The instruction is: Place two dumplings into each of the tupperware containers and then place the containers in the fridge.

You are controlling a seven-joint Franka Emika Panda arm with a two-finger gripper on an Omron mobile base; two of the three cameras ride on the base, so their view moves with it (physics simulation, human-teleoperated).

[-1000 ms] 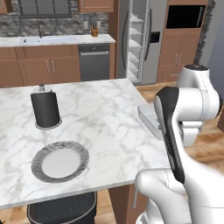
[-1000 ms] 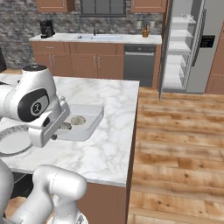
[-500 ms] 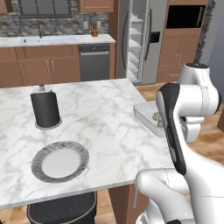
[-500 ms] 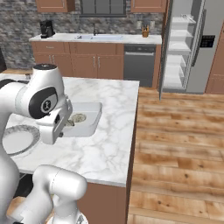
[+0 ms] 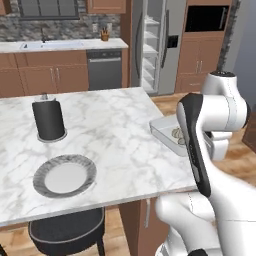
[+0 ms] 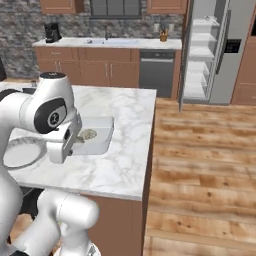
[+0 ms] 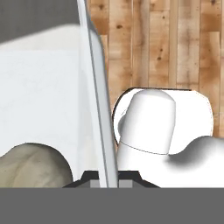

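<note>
The shallow pale grey-white rectangular tupperware container sits at the right edge of the white marble table, holding two beige pleated dumplings. The fingers are clamped on the container's thin rim. Further off stand a round grey plate, a black cylindrical canister, and the open stainless-steel fridge.

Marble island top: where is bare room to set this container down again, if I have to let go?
Free: the wide white marble top between the black cylinder and the pale rectangular tupperware container, and the strip beyond both toward the kitchen's back wall. Crowded: the near left corner, taken by the round grey plate, and the right edge, where the gripper is clamped on the container's rim.
</note>
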